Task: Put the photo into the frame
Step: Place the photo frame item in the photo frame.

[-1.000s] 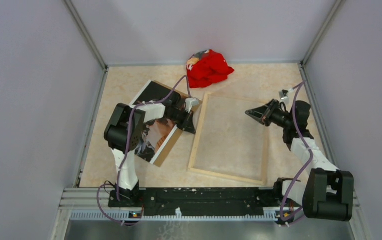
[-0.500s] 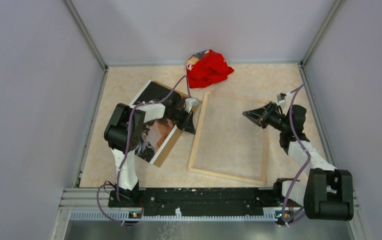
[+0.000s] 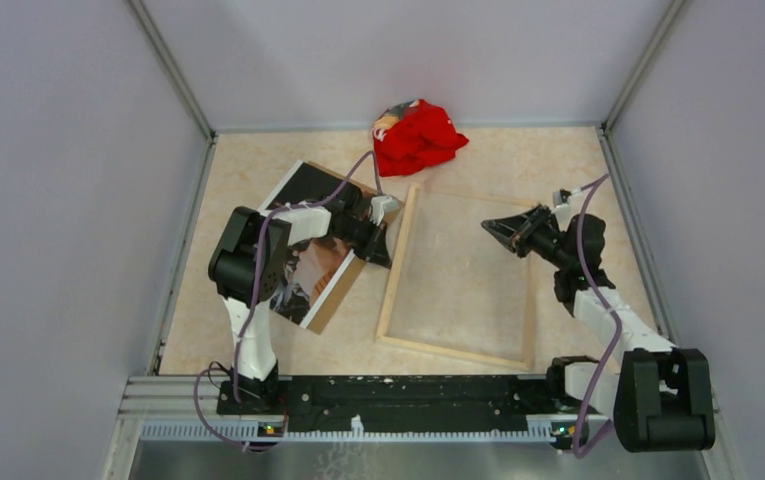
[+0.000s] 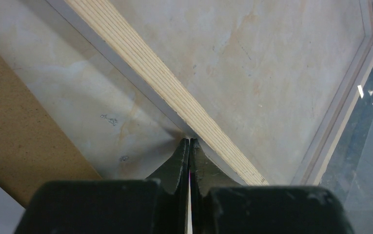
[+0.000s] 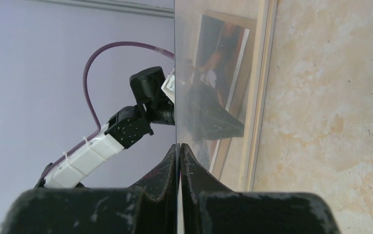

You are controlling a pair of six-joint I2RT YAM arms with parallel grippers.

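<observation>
The frame [image 3: 396,290] lies flat at the table's middle right, pale wood edges up. The photo [image 3: 310,186], dark with orange-brown patches, rests on a brown backing board [image 3: 336,292] to its left, partly hidden under my left arm. My left gripper [image 3: 389,253] is shut, and in the left wrist view its tips [image 4: 189,141] touch the outer side of the frame's wood edge [image 4: 160,83]. Over the frame's far right part, my right gripper [image 3: 486,226] is shut on the thin edge of the clear pane [image 5: 176,73], which runs edge-on from the jaws [image 5: 178,146].
A crumpled red cloth [image 3: 418,136] lies at the back by the rear wall. Grey walls close in the table on the left, right and back. The backing board [image 4: 18,122] lies just left of my left gripper.
My right gripper has slid a little to the left over the frame, with its forearm following. The left arm has stayed put, its jaws still shut.
</observation>
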